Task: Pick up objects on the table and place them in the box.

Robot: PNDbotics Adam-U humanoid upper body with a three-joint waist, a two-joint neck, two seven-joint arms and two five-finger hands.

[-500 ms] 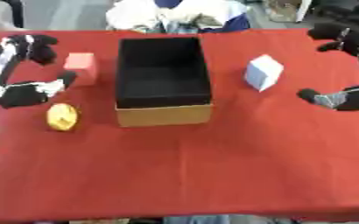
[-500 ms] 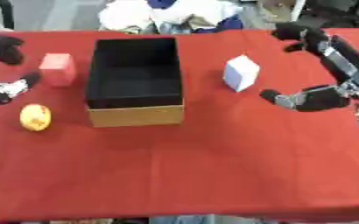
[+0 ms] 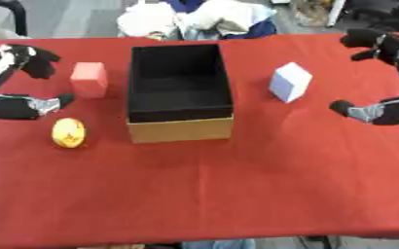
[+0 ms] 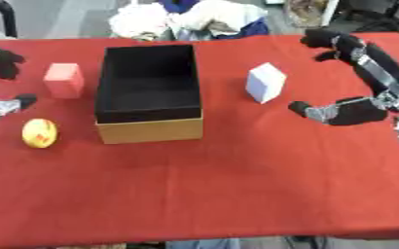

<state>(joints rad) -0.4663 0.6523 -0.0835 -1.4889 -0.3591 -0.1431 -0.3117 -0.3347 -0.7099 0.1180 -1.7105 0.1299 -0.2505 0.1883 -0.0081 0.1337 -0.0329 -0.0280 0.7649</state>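
My right hand (image 4: 343,111): at 3 o'clock of the table, fingers and thumb spread wide apart, holding nothing, the thumb tip pointing toward the white cube (image 4: 265,82), which stands just beside it at its 10 o'clock, not touching. My left hand (image 3: 20,104): at 9 o'clock, likewise spread apart and empty, one dark finger group up at 10 o'clock and the thumb lower, with the pink block (image 3: 89,80) lying between them and a little toward the box. Box (image 3: 180,95): open-topped, black inside, tan cardboard front wall, standing at the centre toward 12 o'clock; nothing shows inside it. Pink block: just beside the box's left wall, apart from it. Yellow round ball (image 3: 68,133): at 8 o'clock of the box, near its front left corner, below my left thumb, untouched. Red tablecloth (image 3: 203,194): covers the whole work surface. White and blue bundled cloth (image 3: 194,19): beyond the far edge at 12 o'clock.
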